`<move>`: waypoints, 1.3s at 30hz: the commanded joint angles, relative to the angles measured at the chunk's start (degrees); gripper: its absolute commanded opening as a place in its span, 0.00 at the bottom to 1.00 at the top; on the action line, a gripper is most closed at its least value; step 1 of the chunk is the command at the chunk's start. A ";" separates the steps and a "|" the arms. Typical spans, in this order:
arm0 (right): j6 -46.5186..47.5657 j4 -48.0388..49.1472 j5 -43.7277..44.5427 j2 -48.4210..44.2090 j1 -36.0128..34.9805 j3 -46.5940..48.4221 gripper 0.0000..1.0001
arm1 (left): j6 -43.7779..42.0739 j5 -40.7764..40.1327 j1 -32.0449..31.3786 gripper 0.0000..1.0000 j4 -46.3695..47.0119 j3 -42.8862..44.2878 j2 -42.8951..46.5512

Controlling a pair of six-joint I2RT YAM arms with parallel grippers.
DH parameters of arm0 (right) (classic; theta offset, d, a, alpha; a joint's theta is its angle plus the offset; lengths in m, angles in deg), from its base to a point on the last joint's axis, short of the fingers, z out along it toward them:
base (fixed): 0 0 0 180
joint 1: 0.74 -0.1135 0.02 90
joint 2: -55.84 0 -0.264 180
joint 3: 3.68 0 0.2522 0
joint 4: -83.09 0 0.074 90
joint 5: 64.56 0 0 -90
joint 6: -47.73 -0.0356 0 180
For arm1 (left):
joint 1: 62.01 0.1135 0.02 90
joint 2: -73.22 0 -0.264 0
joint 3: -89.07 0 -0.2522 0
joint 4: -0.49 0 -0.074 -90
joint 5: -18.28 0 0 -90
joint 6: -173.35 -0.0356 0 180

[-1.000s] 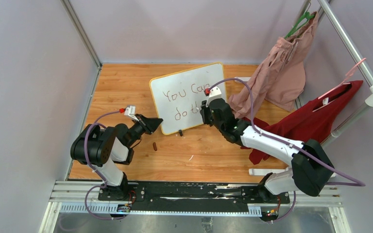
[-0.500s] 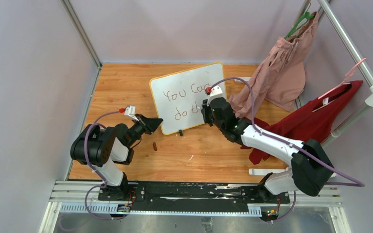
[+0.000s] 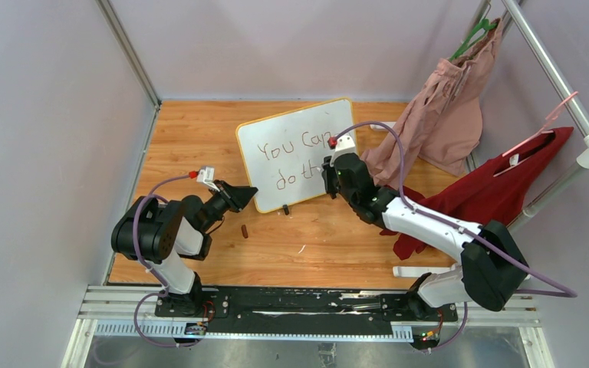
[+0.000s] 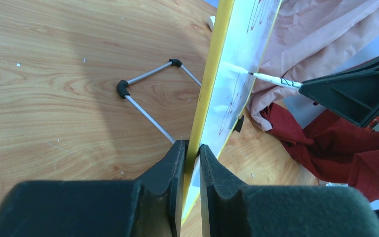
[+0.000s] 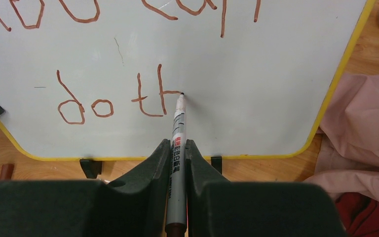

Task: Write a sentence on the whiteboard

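Currently the yellow-framed rectangular white whiteboard [image 3: 295,123] stands near the far edge of the table [image 3: 192,146], its frame clamped by the left end effector [image 4: 192,146]. The right end effector [image 5: 178,148] grips a grey marker [image 5: 176,140], tip touching the reddish-brown sentence [image 5: 161,91] at "th".

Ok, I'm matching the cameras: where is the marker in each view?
Top external: not discernible, hidden under the right gripper.
Left wrist: marker upper right, tip on the whiteboard.
Right wrist: bottom centre, between the fingers, tip at "th".
Shared landmark: the whiteboard's yellow frame.
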 commanded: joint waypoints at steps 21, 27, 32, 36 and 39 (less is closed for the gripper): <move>-1.14 -2.00 -0.24 -3.87 0.82 -3.31 0.00 | -0.88 -0.54 -0.05 0.00 2.60 -0.31 0.95; -0.37 -1.77 1.78 -7.30 0.82 -2.41 0.00 | -0.88 -0.62 -0.05 0.00 2.65 -0.25 0.86; -0.15 -0.36 2.68 -6.78 1.44 -1.29 0.00 | -0.79 -0.65 -0.05 0.00 2.63 -0.26 0.85; -0.27 3.65 2.28 -6.79 1.67 -1.98 0.00 | -0.80 -0.81 -0.05 0.00 2.66 -0.25 0.85; -0.31 7.07 1.87 -6.77 2.03 -3.02 0.00 | -0.88 -0.91 -0.05 0.00 2.64 -0.34 0.91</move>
